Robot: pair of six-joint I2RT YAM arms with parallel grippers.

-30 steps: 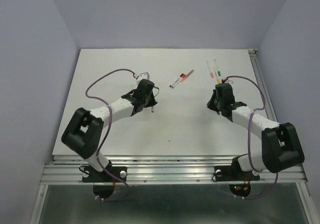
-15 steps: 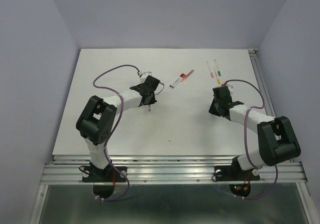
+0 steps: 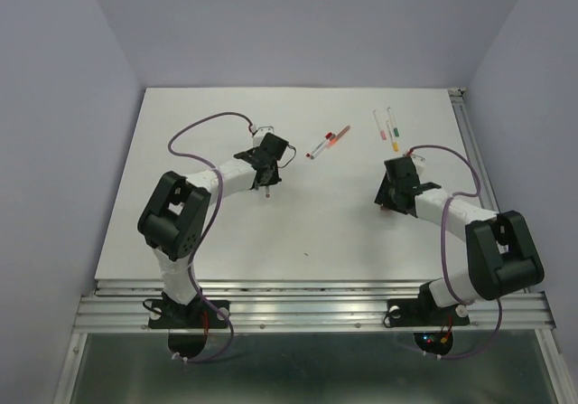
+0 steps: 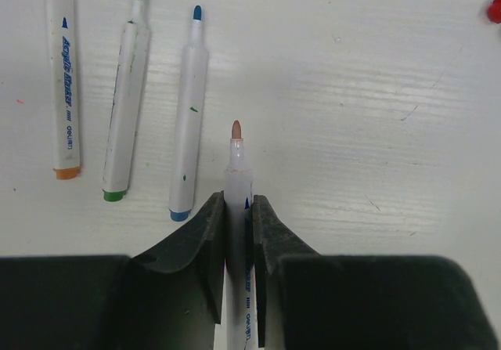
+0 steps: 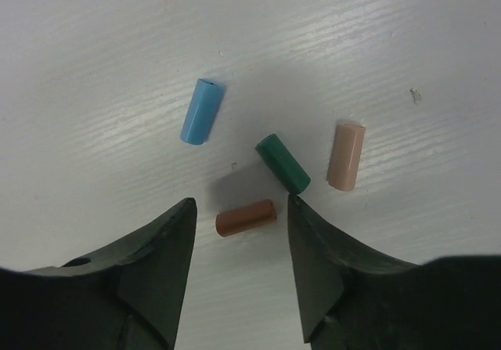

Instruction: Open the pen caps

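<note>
In the left wrist view my left gripper (image 4: 237, 201) is shut on a white pen (image 4: 237, 170) whose bare brown tip points away from me. Three uncapped white pens lie ahead on the table, with orange (image 4: 63, 76), green (image 4: 127, 99) and blue (image 4: 189, 115) ends. In the right wrist view my right gripper (image 5: 241, 205) is open just above the table. A brown cap (image 5: 246, 218) lies loose between its fingers. Green (image 5: 282, 163), beige (image 5: 346, 156) and blue (image 5: 202, 111) caps lie just beyond. The top view shows the left gripper (image 3: 265, 162) and the right gripper (image 3: 394, 190).
Two pens with red ends (image 3: 327, 140) lie mid-table at the back. Three more pens (image 3: 386, 126) lie at the back right. A red cap (image 4: 494, 9) sits at the far right of the left wrist view. An aluminium rail (image 3: 470, 142) runs along the table's right edge.
The left arm has folded its elbow in, and its gripper has moved slightly lower with the pen. The right gripper has moved a little nearer and lower over the caps.
</note>
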